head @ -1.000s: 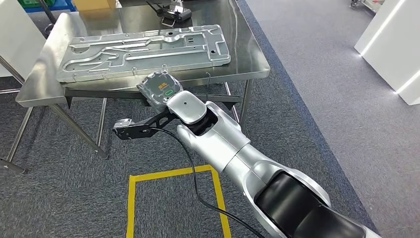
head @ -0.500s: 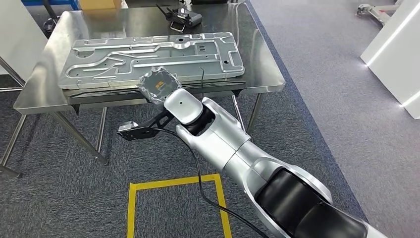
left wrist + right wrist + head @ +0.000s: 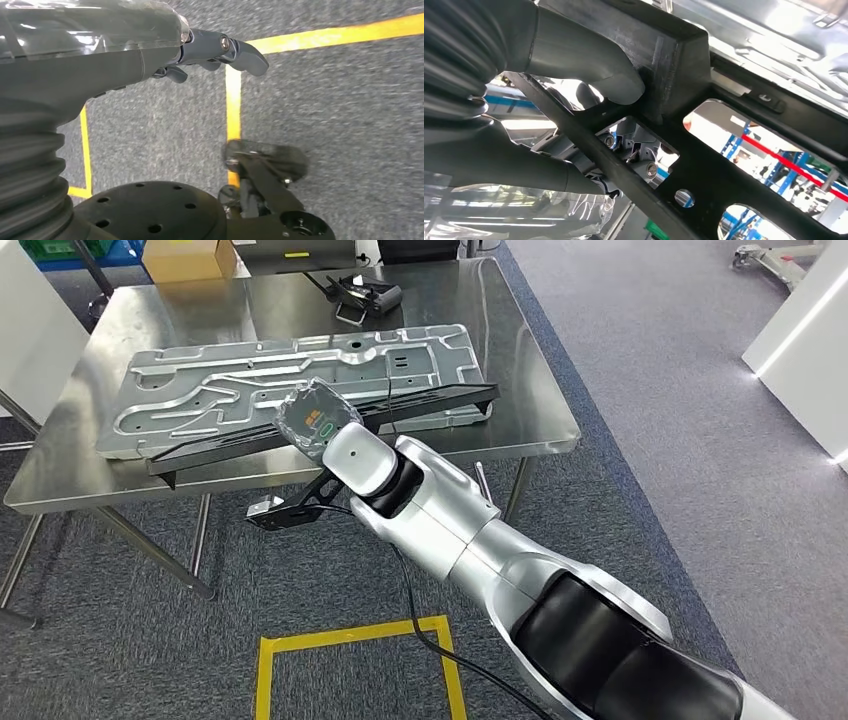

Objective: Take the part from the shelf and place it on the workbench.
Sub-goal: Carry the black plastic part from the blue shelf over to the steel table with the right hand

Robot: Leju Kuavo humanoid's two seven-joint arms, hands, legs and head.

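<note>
One long black frame part is gripped by the right hand and held over the grey metal plate on the counter. Placement is judged to be under way; lowering onto the plate is called for. Slightly spread fingers are seen on the left hand, hanging free of anything.

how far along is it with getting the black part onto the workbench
Done: the long black part is off the shelf and at the workbench. In hand: the right hand grips it, thumb against its frame, above the grey metal panel on the bench. Left: set it down and release. The left hand hangs over the carpet, holding nothing.
</note>
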